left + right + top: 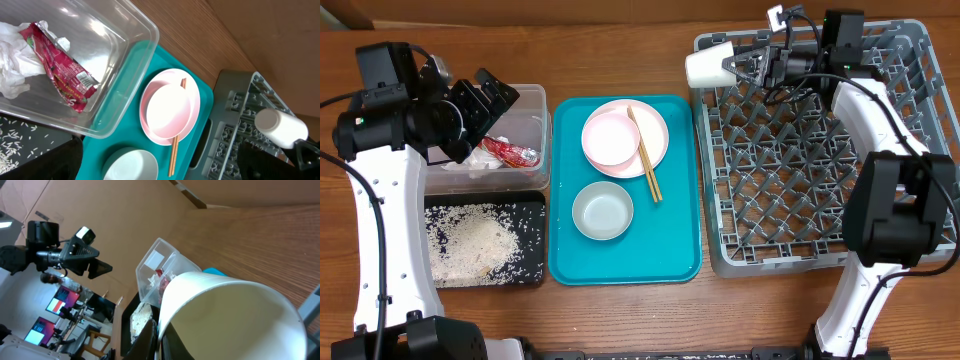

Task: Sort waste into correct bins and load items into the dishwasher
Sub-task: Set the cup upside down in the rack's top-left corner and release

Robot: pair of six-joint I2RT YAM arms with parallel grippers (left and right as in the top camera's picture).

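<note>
- Right, the right pincer (730, 68) is clamped on the rim of the cup (705, 68), one finger outside the wall, the other seemingly inside.
- Cup's on its side, mouth facing back at the wrist, hanging at the far left corner of the rack (800, 170). Whether it touches the rack I cannot tell.
- Over on the other side, the left pincer (488, 95) hovers above the tub (145, 35), fingers spread wide, nothing in them.
- Inside the tub, the napkin (15, 65) sits crumpled, with the wrapper (60, 70) lying right against it.
- Just below the tub, in the overhead view, is the black tray (535, 200), with the rice (470, 240) heaped towards its left and grains scattered around.
- Between the bins and the rack is the teal tray (670, 240), flat on the surface (620, 50).
- On that tray's far half, the plate (655, 130) carries a pinkish bowl (610, 138), upright.
- Chopsticks (645, 155) lie together across the plate's right side, their near ends running off onto the teal tray.
- On the near half, a greyish bowl (602, 211) stands upright, apart from the plate, close to the chopstick ends.
- From the overhead view, nothing is lying on the rack's grid floor.
</note>
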